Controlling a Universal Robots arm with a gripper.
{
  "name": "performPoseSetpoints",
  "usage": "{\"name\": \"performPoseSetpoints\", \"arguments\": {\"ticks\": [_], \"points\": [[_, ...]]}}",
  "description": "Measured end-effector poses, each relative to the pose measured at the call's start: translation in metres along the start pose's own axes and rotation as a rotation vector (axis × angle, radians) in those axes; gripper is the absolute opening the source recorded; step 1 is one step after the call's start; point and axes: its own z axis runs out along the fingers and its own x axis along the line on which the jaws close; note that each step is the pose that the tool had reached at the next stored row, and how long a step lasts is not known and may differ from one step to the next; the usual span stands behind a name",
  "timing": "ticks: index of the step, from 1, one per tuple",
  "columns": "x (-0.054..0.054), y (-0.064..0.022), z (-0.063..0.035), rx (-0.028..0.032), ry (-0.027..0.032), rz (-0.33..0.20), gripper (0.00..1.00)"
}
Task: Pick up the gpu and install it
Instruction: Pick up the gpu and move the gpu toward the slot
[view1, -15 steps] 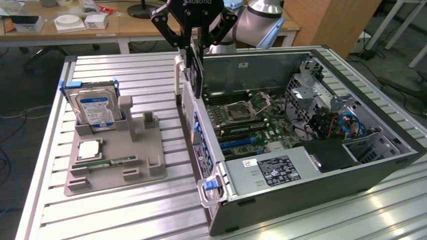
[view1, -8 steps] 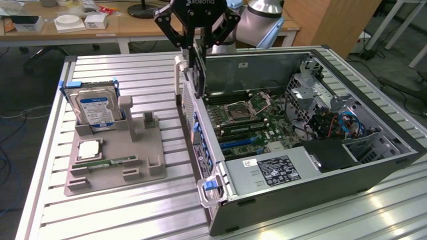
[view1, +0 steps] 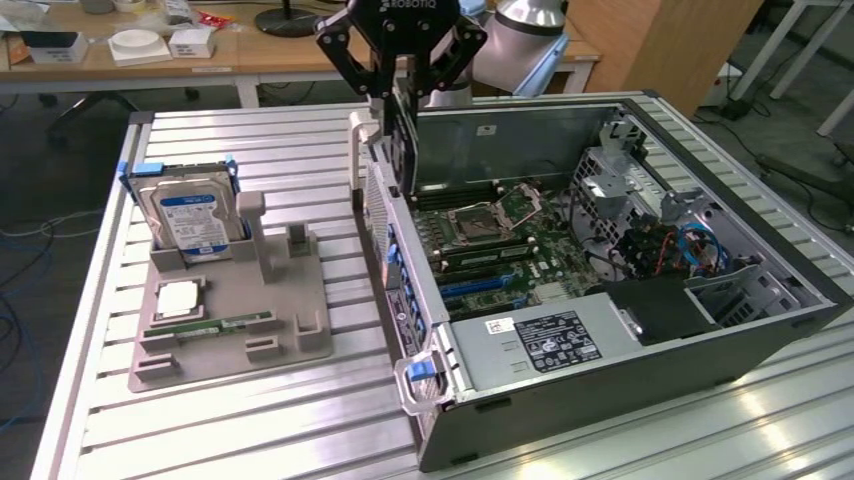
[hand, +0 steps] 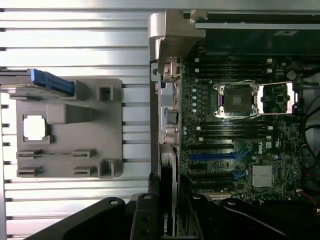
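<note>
A slatted metal table (view1: 267, 420) carries an open case (view1: 641, 380), with desks behind. In the exterior view the gripper (view1: 404, 92) sits at 12 o'clock, its arm cut off by the frame, fingers pinching the gpu (view1: 403, 145). The card hangs upright over the case's rear wall. It is seen edge-on, so its face is hard to make out. At 9 o'clock a grey fixture (view1: 254, 300) holds a standing hard drive (view1: 187, 215), a chip (view1: 178, 298) and a memory stick (view1: 220, 325). The motherboard (view1: 534, 250) lies at 4 to 5 o'clock of the card.
</note>
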Motion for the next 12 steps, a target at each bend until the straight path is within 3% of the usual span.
{"name": "performPoseSetpoints", "arguments": {"ticks": [12], "points": [[-0.0076, -0.0003, 0.0002, 0.0000, 0.0000, 0.000, 0.26]]}}
